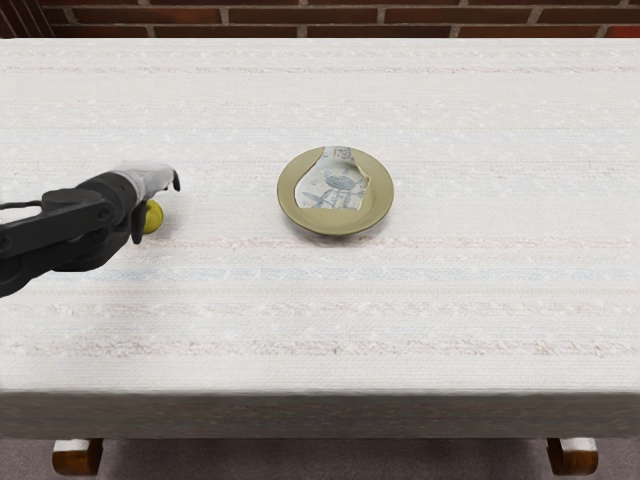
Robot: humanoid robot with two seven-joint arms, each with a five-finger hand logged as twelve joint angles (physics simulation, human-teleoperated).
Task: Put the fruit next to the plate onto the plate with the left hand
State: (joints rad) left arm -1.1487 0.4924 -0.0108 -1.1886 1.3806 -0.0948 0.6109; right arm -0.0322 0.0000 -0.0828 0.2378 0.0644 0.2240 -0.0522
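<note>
Head view: the left hand (pixel 138 196), its arm entering from the picture's left edge, sits over a small yellow fruit (pixel 153 216) that rests on the tabletop (pixel 420 300) and is partly hidden by the hand. Whether the hand has closed on the fruit cannot be told. The olive-rimmed plate (pixel 296 207), blue-and-white at its centre, stands well apart to the fruit's right, near the tabletop's middle, with a brick wall (pixel 300 15) behind.
</note>
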